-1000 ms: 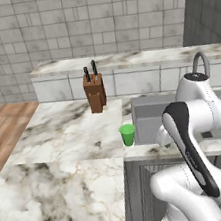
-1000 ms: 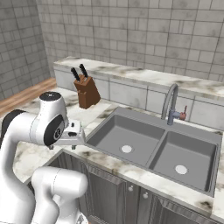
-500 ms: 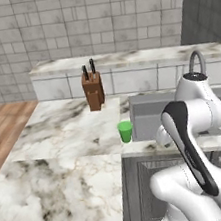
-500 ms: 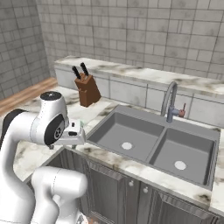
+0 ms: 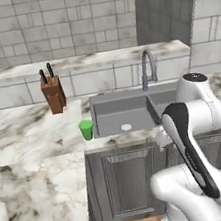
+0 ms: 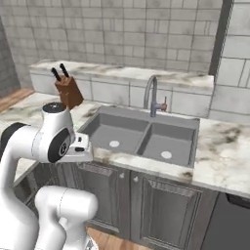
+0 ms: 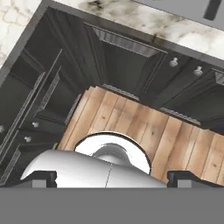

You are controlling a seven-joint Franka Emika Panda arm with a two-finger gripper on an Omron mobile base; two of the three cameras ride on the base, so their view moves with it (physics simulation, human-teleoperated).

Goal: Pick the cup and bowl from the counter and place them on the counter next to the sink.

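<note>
The cup (image 5: 86, 129) stands upright on the counter (image 5: 31, 140), just beside the sink's (image 5: 120, 112) left front corner, clear of the arm; nothing touches it; the bowl cannot be placed from these views. The sink has 2 basins, each with a round drain, and a curved tap (image 5: 147, 69) rises behind the divider; in the right base view the tap (image 6: 152, 95) stands at the back rim of the sink (image 6: 141, 136). A knife block (image 5: 54, 94) with 2 dark handles sits on the counter to the left of the sink, near the low back ledge, well apart from the cup; the right base view shows the block (image 6: 68, 91) behind the arm's upper joint. Dark cabinets (image 5: 128, 180) run under the counter front, and a wood floor (image 7: 131, 127) lies below them.

The arm is folded low in front of the cabinets; the gripper (image 7: 111, 179) points down at the floor, with cabinet doors (image 7: 127, 65) and the counter edge (image 7: 144, 22) across the top of the hand view; its 2 fingertips (image 7: 41, 178) stand at the far left and right of that view's bottom, so the jaws are spread wide with nothing between them.
</note>
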